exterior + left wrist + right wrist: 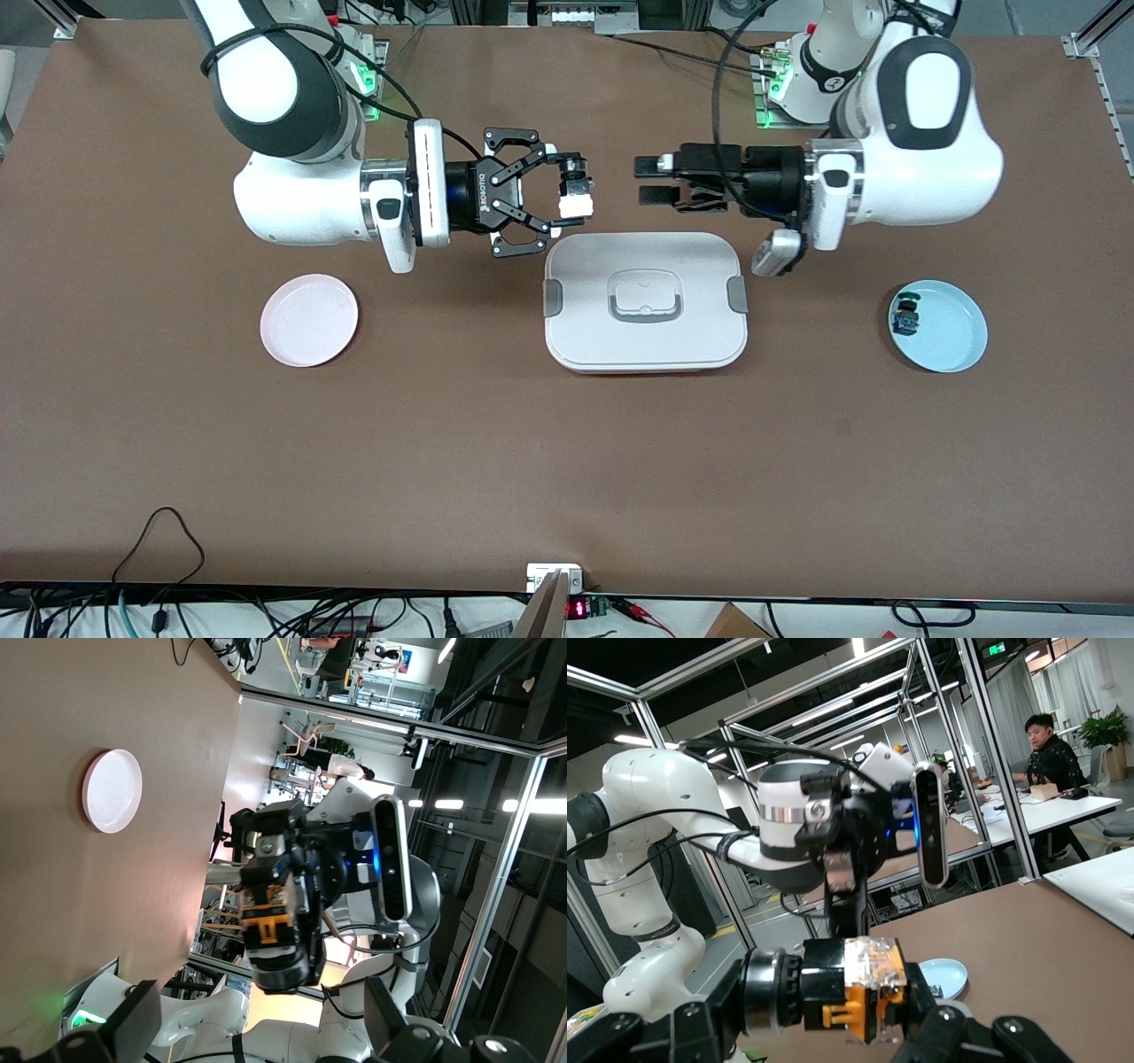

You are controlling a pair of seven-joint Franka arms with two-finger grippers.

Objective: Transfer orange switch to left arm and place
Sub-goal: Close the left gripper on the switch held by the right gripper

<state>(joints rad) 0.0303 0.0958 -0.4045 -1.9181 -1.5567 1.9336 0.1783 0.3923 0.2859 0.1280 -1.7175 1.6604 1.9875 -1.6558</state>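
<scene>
Right hand (576, 188) gripped the orange switch (855, 992) in the air, level with the open left hand (644, 179) facing it. Both hung just past the box (646, 301) edge, likely so the handover clears it.

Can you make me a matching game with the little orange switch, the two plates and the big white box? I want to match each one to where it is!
Things:
1. orange switch
2. pink plate
3. blue plate
4. box

Places:
A. on the table, toward the right arm's end
B. on the table, between the two plates
C. up in the air, gripped by the right gripper
D. toward the left arm's end, with a small dark component on it

Pairs: 1-C, 2-A, 3-D, 4-B.

The left gripper is open, facing the switch, above the table by the box's edge.
</scene>
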